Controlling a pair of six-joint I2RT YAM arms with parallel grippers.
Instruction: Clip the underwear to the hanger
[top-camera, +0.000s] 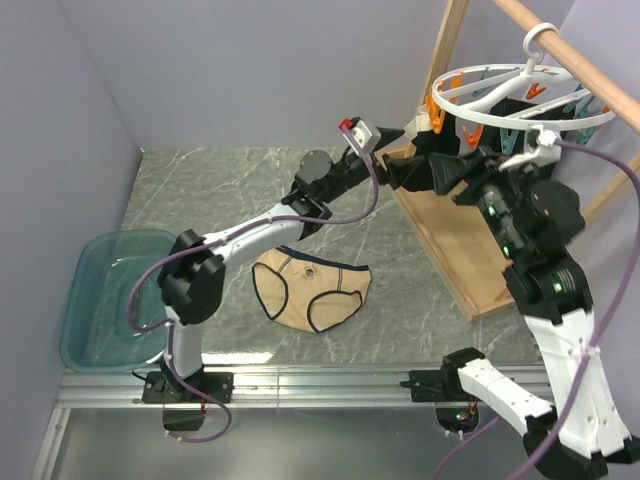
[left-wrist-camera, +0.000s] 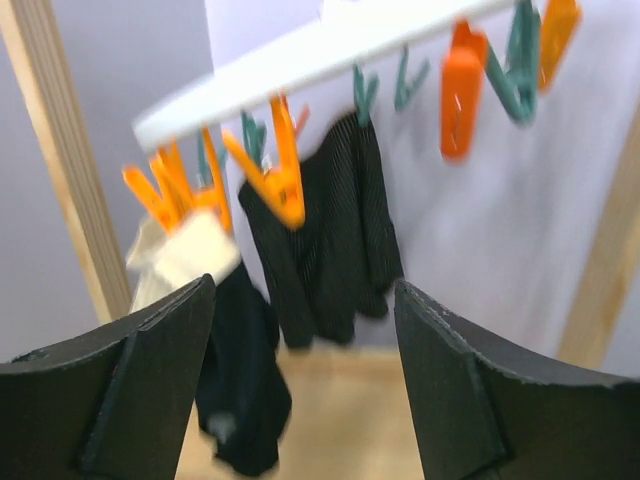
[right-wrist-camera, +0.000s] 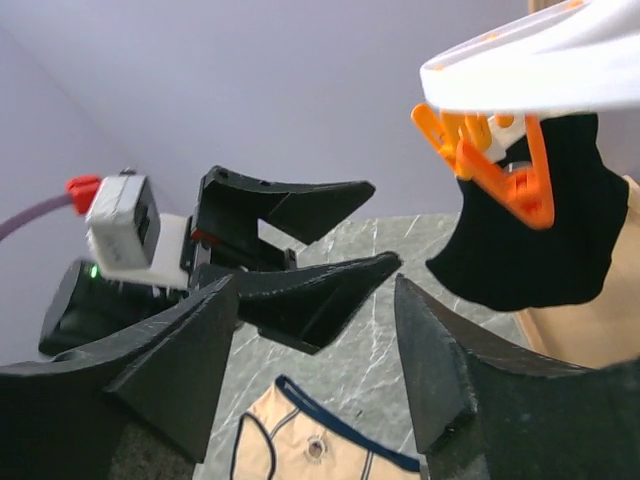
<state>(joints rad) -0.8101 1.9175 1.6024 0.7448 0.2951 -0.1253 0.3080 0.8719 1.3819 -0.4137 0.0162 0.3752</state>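
The beige underwear (top-camera: 310, 295) with dark trim lies flat on the marble table; the right wrist view shows it below my fingers (right-wrist-camera: 300, 445). The white ring hanger (top-camera: 480, 97) hangs from a wooden rod at the upper right, with orange clips (left-wrist-camera: 275, 175) and teal clips (left-wrist-camera: 520, 70). My left gripper (top-camera: 398, 165) is open and empty, raised toward the hanger, with the ring (left-wrist-camera: 300, 50) above its fingers. My right gripper (top-camera: 432, 172) is open and empty, facing the left gripper just below the hanger's edge (right-wrist-camera: 540, 55).
Black garments (left-wrist-camera: 330, 240) and a cream cloth (left-wrist-camera: 185, 250) hang from the clips. The wooden frame (top-camera: 450, 250) has a base board on the right and an upright post (left-wrist-camera: 60, 170). A blue plastic tub (top-camera: 110, 300) sits at the left.
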